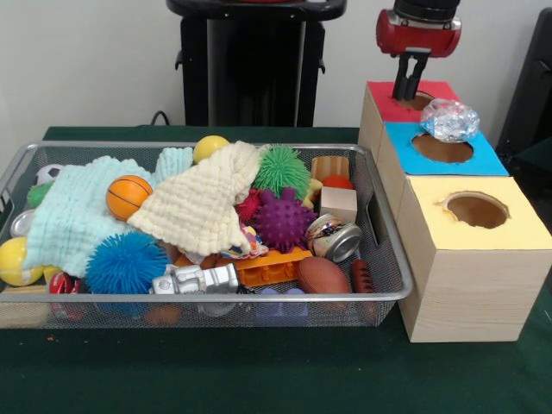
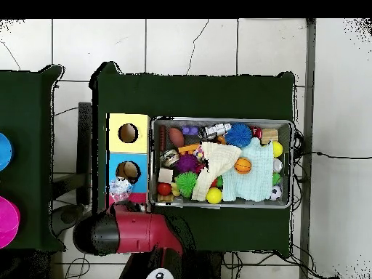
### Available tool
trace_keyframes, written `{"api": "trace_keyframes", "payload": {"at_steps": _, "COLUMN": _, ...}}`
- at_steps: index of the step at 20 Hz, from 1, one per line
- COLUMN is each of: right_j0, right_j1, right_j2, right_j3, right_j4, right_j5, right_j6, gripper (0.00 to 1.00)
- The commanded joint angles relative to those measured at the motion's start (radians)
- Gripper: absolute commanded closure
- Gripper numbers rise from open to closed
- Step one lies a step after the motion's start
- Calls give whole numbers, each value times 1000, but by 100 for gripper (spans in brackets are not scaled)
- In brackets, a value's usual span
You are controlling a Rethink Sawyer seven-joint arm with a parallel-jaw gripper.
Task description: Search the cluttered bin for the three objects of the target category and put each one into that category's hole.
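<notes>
You had the gripper [image 1: 409, 89] down at the red-topped box [image 1: 388, 105], its black fingers close together and reaching into that box's hole; whether they pinched anything, I could not tell. Three boxes stood in a row beside the wire bin [image 1: 387, 259]: that red one, a blue-topped box [image 1: 492, 160] and a yellow-topped box [image 1: 431, 207], each with one round hole. One crinkled clear ball [image 1: 449, 119] sat on the blue top, at the edge of its hole, just beside the gripper.

In the bin you had two cloths: a pale green cloth [image 1: 73, 216] and a cream cloth [image 1: 203, 207] draped over the pile. I counted four spiky balls: one blue spiky ball [image 1: 127, 261], one purple spiky ball [image 1: 283, 220], one green spiky ball [image 1: 280, 168] and a small red spiky ball [image 1: 248, 207] half hidden under the cream cloth. One mini basketball [image 1: 128, 196] lay on the green cloth. Two yellow balls showed, a yellow ball at the left wall [image 1: 12, 259] and a yellow ball at the back [image 1: 210, 147]. One brown toy football [image 1: 323, 275], one silver toy robot [image 1: 197, 279], one tin can [image 1: 335, 239] and one wooden block [image 1: 338, 203] lay along the front and right.
</notes>
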Motion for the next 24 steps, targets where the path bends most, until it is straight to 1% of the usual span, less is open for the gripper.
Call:
{"api": "trace_keyframes", "payload": {"at_steps": 1, "right_j0": 18, "right_j1": 24, "right_j2": 58, "right_j3": 76, "right_j4": 68, "right_j5": -27, "right_j6": 258, "gripper": 100}}
{"api": "trace_keyframes", "payload": {"at_steps": 7, "right_j0": 33, "right_j1": 18, "right_j2": 64, "right_j3": 107, "right_j4": 100, "right_j5": -38, "right_j6": 268, "gripper": 100}}
{"api": "trace_keyframes", "payload": {"at_steps": 10, "right_j0": 45, "right_j1": 26, "right_j2": 74, "right_j3": 127, "right_j4": 116, "right_j5": -76, "right_j6": 277, "gripper": 100}}
{"api": "trace_keyframes", "payload": {"at_steps": 13, "right_j0": 56, "right_j1": 25, "right_j2": 80, "right_j3": 141, "right_j4": 135, "right_j5": -84, "right_j6": 282, "gripper": 100}}
{"api": "trace_keyframes", "payload": {"at_steps": 19, "right_j0": 63, "right_j1": 32, "right_j2": 96, "right_j3": 130, "right_j4": 176, "right_j5": -70, "right_j6": 275, "gripper": 100}}
{"api": "trace_keyframes", "payload": {"at_steps": 23, "right_j0": 66, "right_j1": 46, "right_j2": 120, "right_j3": 133, "right_j4": 209, "right_j5": -90, "right_j6": 275, "gripper": 100}}
{"api": "trace_keyframes", "payload": {"at_steps": 24, "right_j0": 78, "right_j1": 49, "right_j2": 126, "right_j3": 131, "right_j4": 219, "right_j5": -93, "right_j6": 282, "gripper": 100}}
